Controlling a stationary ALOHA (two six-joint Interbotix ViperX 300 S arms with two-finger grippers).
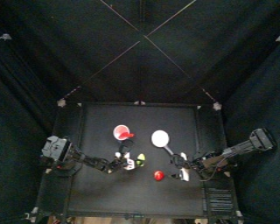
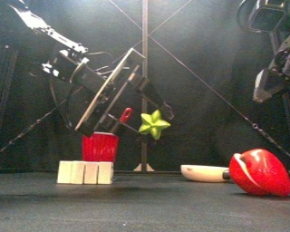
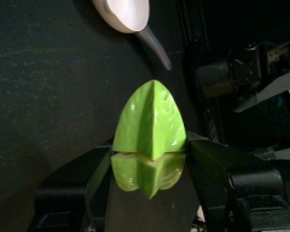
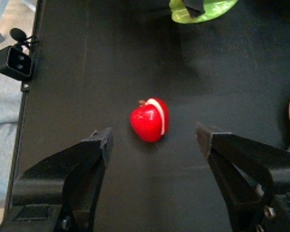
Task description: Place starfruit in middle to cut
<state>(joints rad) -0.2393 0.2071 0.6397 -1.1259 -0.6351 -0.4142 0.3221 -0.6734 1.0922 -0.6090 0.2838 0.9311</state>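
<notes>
The starfruit (image 3: 149, 134) is a small yellow-green ridged piece, and my left gripper (image 3: 149, 156) is shut on it. In the front view the starfruit (image 2: 154, 124) hangs in the air above the table. Seen from above, the starfruit (image 1: 137, 161) and left gripper (image 1: 129, 162) are near the middle of the table. My right gripper (image 4: 154, 136) stands open above a red-and-white piece (image 4: 148, 120) and holds nothing. It sits at the front right in the top view (image 1: 185, 165).
A white round disc (image 1: 160, 137) with a dark handle lies near the middle of the table (image 1: 108, 118). A red cup (image 2: 101, 146) stands behind a row of white blocks (image 2: 84, 172) on the left. The red-and-white piece (image 2: 260, 172) lies front right.
</notes>
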